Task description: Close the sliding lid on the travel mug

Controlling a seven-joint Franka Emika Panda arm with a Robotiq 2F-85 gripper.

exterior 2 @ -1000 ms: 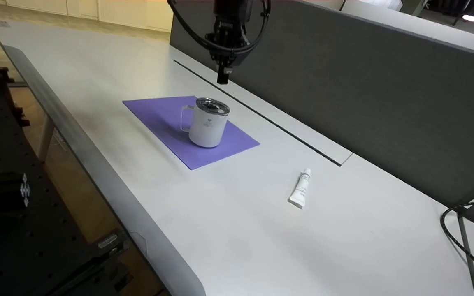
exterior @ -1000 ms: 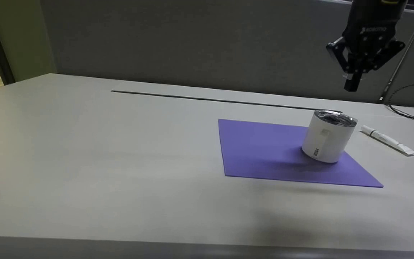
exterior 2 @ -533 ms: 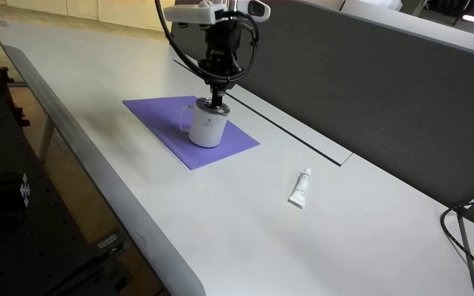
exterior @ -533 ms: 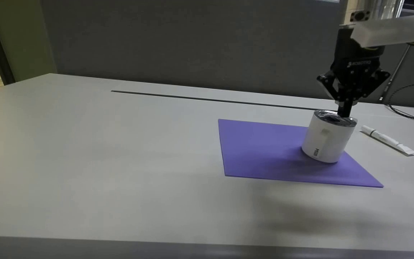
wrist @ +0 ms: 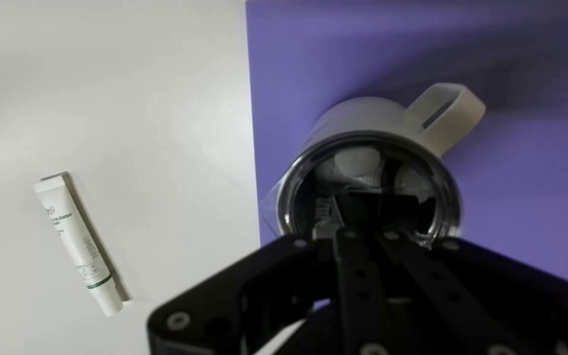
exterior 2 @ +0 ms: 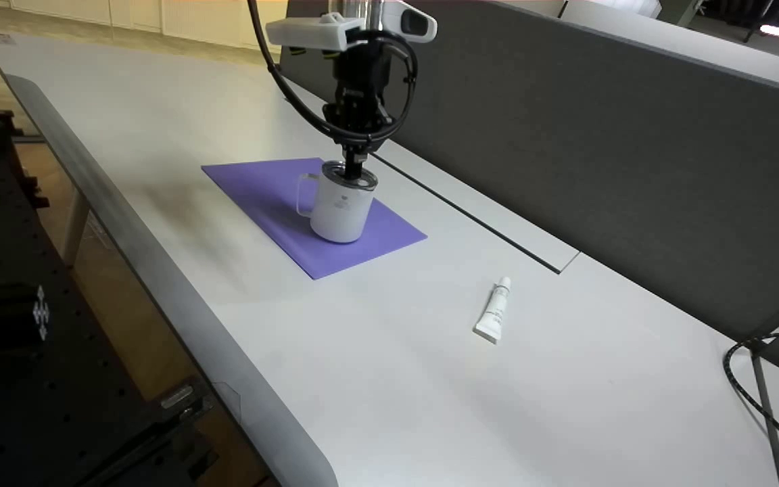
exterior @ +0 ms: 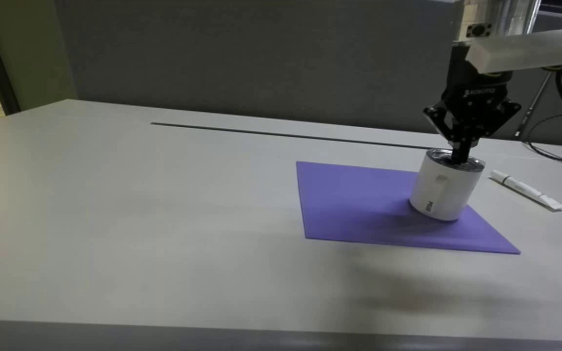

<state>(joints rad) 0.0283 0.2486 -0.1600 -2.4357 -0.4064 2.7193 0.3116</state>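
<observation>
The white travel mug [exterior: 441, 195] stands upright on a purple mat, in both exterior views [exterior 2: 340, 215]. Its handle shows in the wrist view [wrist: 454, 116]. The sliding lid [exterior 2: 333, 170] is a dark clear top with a silvery rim, capping the mug; it also shows in the wrist view [wrist: 355, 162]. My gripper [exterior: 460, 157] points straight down with its fingertips at the lid's top, near the middle. In the wrist view the fingertips [wrist: 377, 197] are together, with nothing seen between them. They hide part of the lid, and the slider's position cannot be made out.
The purple mat [exterior: 349, 204] lies under the mug. A white tube [exterior 2: 494, 311] lies on the table, apart from the mat; it also shows in the wrist view [wrist: 77, 246]. A grey partition [exterior: 261, 63] stands along the table's back edge. A black cable [exterior 2: 768, 412] lies at one end.
My shut gripper has come down from above the mug to the lid's top. In the last half second it has shifted slightly across the lid. The mug has not moved.
</observation>
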